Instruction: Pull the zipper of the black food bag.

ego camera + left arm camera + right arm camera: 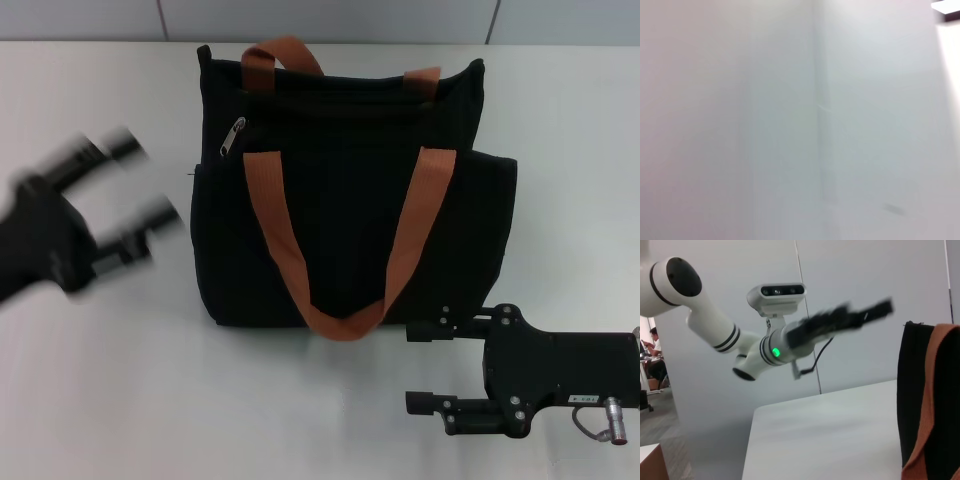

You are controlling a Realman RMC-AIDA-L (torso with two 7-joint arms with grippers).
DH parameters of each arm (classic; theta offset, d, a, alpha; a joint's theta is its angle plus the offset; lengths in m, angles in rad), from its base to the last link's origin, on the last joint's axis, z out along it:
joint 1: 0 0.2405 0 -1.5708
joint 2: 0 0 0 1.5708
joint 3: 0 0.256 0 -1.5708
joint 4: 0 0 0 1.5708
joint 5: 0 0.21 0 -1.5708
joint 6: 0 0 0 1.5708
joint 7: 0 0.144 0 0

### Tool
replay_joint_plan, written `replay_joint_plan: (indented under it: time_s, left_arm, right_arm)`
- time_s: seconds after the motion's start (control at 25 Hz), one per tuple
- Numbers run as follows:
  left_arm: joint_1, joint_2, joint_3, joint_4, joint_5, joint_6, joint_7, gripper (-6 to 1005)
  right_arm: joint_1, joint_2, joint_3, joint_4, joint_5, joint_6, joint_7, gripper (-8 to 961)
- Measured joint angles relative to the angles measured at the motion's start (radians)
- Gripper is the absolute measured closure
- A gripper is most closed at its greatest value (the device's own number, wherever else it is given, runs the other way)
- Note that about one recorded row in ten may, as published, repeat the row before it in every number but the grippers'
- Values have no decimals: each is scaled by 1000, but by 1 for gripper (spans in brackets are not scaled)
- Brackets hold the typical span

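The black food bag (350, 190) stands upright on the table (150, 400), its zipper (232, 137) at the top corner nearest the left gripper (140, 195), which hangs wide open and empty beside the bag. The small tab lies flat against fabric, so a hurried closing could pinch cloth or miss it. The right gripper (425, 365) rests open and empty at the bag's bottom edge, holding nothing down, so I judge a pull could drag the bag.

No readable text anywhere, small white label on the right gripper (425, 366) body, perhaps printed, too small to read
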Motion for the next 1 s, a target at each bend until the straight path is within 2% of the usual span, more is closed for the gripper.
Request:
replay_joint_plan:
  time_s: [0.12,0.2,0.28,0.32,0.36,0.48,0.52,0.68,0.88,1.0]
  left_arm:
    - [6,-7,-66,-11,-64,-94,1,191]
    - [-1,-8,-77,-11,-75,-193,11,192]
    - [-17,-5,-44,-9,-57,-252,37,194]
    - [-30,-4,17,-4,-44,-290,72,195]
    - [-30,-4,17,-4,-44,-290,72,195]
    - [-49,-4,99,3,-41,-337,101,197]
    - [-65,-3,156,3,-41,-365,104,198]
    - [-83,-6,220,8,-41,-404,105,201]
    - [-109,-18,230,24,-42,-477,134,204]
    - [-124,-20,205,25,-49,-520,158,206]
  right_arm:
    - [-2,0,2,0,0,0,0,302]
    - [-2,0,2,0,0,0,0,305]
    - [-4,0,3,0,0,0,0,307]
    - [-4,0,3,0,0,0,0,308]
    - [-4,0,3,0,0,0,0,309]
    - [-5,0,3,-1,0,0,0,313]
    - [-5,-1,3,-1,0,0,0,314]
    - [-6,-1,3,-2,0,0,0,319]
    - [-8,-2,3,-2,0,0,0,324]
    - [-7,-2,3,-2,0,-1,0,328]
